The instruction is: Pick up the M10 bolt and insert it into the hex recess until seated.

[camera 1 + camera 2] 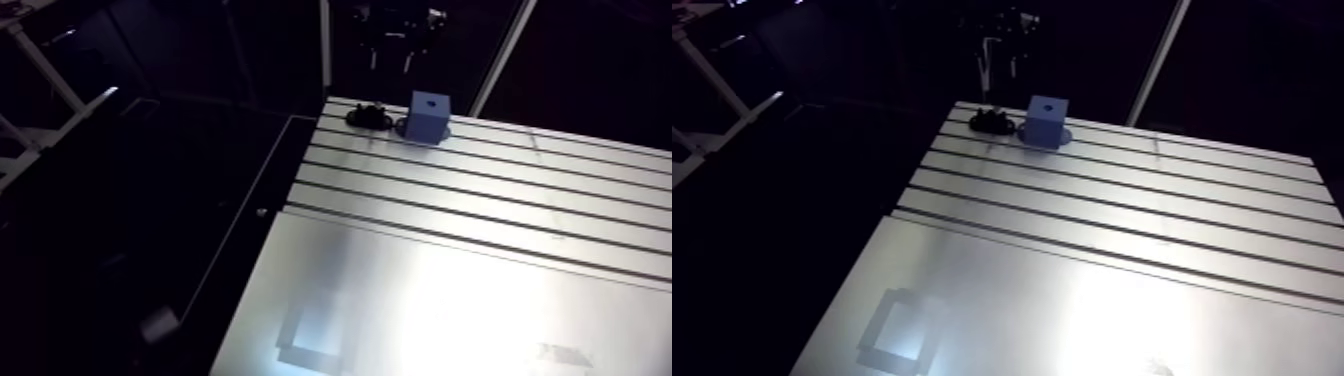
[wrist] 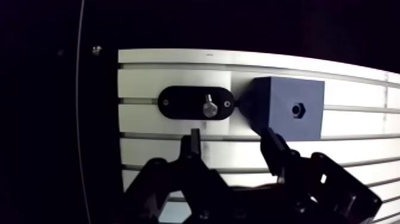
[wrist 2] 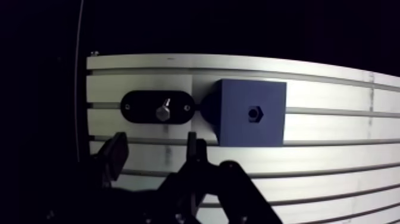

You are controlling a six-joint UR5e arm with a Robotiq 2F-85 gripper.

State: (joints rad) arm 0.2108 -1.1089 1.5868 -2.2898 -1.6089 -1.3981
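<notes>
The pincer point(image 2: 231, 136) is hanging spread and empty — the bolt point(image 2: 209, 107) is standing in the black holder point(image 2: 178, 102) ahead of it, beside the block point(image 2: 280, 98) bearing the hex recess point(image 2: 296, 109) on the bench point(image 2: 143, 83)

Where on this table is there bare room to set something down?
The wide table stretch nearer the arm camera than the blue block is bare. Crowded only at the far corner: black holder with bolt, close beside the block.
</notes>
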